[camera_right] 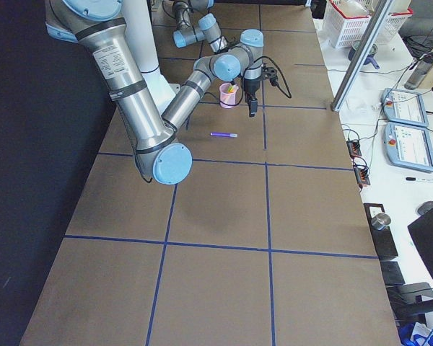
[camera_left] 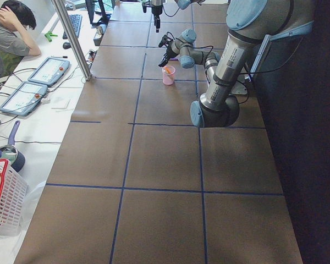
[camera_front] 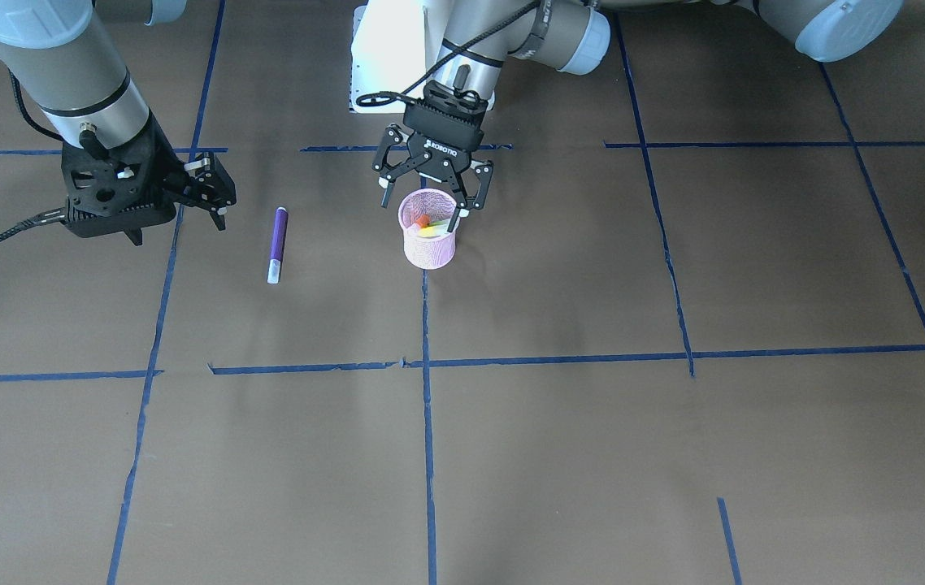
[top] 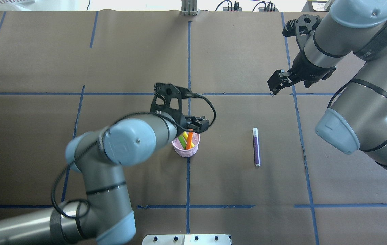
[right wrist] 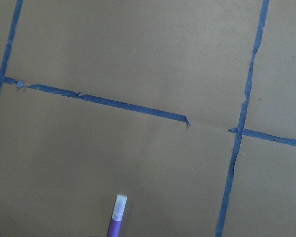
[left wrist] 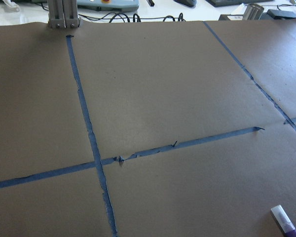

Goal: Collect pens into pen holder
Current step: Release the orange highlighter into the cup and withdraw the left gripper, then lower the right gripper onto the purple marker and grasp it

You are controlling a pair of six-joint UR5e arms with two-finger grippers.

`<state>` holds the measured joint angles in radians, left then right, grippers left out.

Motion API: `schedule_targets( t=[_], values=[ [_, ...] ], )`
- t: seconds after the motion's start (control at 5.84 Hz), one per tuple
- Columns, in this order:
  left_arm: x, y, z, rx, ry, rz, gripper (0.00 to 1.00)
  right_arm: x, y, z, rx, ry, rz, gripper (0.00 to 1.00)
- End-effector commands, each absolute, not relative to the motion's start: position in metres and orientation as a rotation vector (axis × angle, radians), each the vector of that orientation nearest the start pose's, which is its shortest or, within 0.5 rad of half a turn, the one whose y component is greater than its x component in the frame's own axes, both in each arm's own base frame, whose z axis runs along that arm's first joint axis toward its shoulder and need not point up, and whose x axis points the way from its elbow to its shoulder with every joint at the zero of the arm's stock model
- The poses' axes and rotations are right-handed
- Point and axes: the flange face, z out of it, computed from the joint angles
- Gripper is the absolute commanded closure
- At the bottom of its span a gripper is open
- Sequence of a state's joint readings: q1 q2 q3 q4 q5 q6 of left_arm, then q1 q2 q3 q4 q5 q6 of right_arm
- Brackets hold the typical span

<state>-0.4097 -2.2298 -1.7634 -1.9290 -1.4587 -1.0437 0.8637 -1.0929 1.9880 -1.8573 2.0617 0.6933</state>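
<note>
The pink mesh pen holder (camera_front: 428, 244) stands near the table's middle and holds an orange pen (top: 189, 139), a yellow one (camera_front: 432, 232) and a green one (top: 182, 140). My left gripper (camera_front: 428, 199) hangs just above its rim, open and empty, with a finger on either side. The holder also shows in the overhead view (top: 183, 150). A purple pen (camera_front: 277, 244) with a pale cap lies flat on the table, also seen from overhead (top: 256, 146). My right gripper (camera_front: 214, 191) hovers open and empty beyond the purple pen, farther from the holder.
Blue tape lines (camera_front: 427, 406) cross the brown paper table cover. The robot's white base (camera_front: 389, 49) sits at the table's back edge. A side bench with tablets (camera_left: 30, 82), a seated operator (camera_left: 8, 33) and a basket (camera_left: 3, 198) runs along the table's far side.
</note>
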Motion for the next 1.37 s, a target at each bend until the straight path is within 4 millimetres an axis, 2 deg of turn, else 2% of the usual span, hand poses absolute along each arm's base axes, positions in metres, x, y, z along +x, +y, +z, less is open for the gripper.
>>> schedule_targets(
  t=[0.0, 0.17, 0.34, 0.51, 0.68, 0.86, 1.03, 1.2],
  values=[
    [0.466, -0.44, 0.154, 0.354, 0.975, 0.063, 0.0, -0.306, -0.491, 0.248, 0.152, -0.75, -0.162, 0.0],
    [0.441, -0.455, 0.168, 0.208, 0.908, 0.043, 0.0, -0.31, -0.49, 0.251, 0.143, -0.746, -0.164, 0.0],
    [0.428, -0.458, 0.2, 0.126, 0.839, 0.019, 0.0, -0.322, -0.483, 0.259, 0.107, -0.74, -0.136, 0.0],
    [0.401, -0.458, 0.243, 0.103, 0.792, -0.008, 0.0, -0.352, -0.464, 0.259, 0.08, -0.752, -0.089, 0.0],
    [0.39, -0.463, 0.25, 0.096, 0.801, 0.045, 0.0, -0.377, -0.449, 0.272, 0.1, -0.737, -0.074, 0.0],
    [0.388, -0.465, 0.254, 0.087, 0.803, 0.049, 0.0, -0.402, -0.443, 0.285, 0.108, -0.764, -0.049, 0.0],
    [0.386, -0.463, 0.255, 0.086, 0.803, 0.044, 0.0, -0.422, -0.438, 0.313, 0.114, -0.759, -0.057, 0.0],
    [0.385, -0.462, 0.252, 0.089, 0.809, 0.043, 0.0, -0.439, -0.441, 0.333, 0.114, -0.745, -0.051, 0.01]
  ],
)
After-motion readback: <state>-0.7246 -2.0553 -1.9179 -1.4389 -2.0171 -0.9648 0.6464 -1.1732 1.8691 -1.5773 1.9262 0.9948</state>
